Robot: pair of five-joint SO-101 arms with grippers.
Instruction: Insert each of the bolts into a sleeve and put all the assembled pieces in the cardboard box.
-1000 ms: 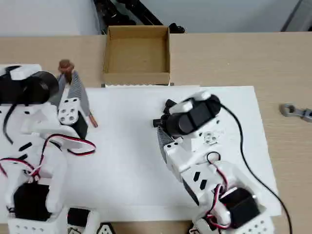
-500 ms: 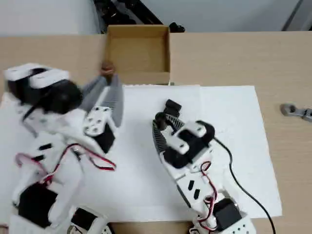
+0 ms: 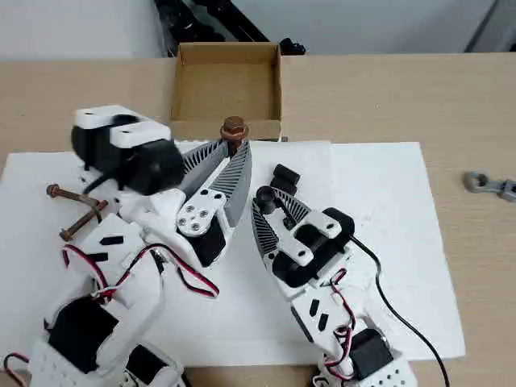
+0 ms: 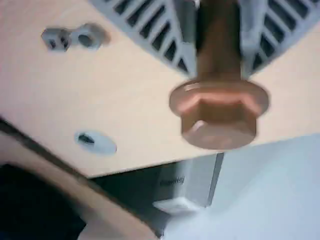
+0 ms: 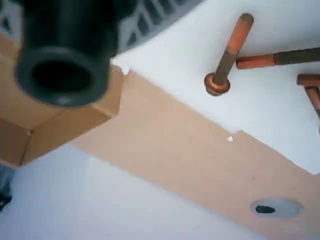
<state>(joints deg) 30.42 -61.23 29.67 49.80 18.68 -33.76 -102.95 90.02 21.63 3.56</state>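
Copper-coloured bolt (image 3: 234, 127): I see its shank clamped in the left gripper. The hexagonal head projects past the fingertips over the far edge of the white mat, just in front of the near wall of the cardboard box.
Left gripper (image 3: 229, 155): clenched on the bolt. In the left wrist view I read a ribbed grey finger on each side of the shank.
Sleeve (image 5: 64, 66): black and tubular, grasped by the right gripper. Its open bore is visible in the right wrist view.
Right gripper (image 3: 272, 203): closed around the sleeve, above the middle of the mat and just beside the left gripper. I cannot tell whether the two grippers touch.
Loose bolts (image 3: 81, 224): in the high view two lie near the left edge of the mat, close together and well apart from both grippers. The right wrist view shows copper-coloured shanks lying on the mat.
Cardboard box (image 3: 197, 129): open-topped, near the far edge of the table. Its near wall runs along the far edge of the mat.
White mat (image 3: 387, 201): covers the near part of the table.
Table (image 3: 371, 89): light wood.
Small metal tool (image 3: 484, 183): lies on bare table near the right edge, beyond the right edge of the mat.
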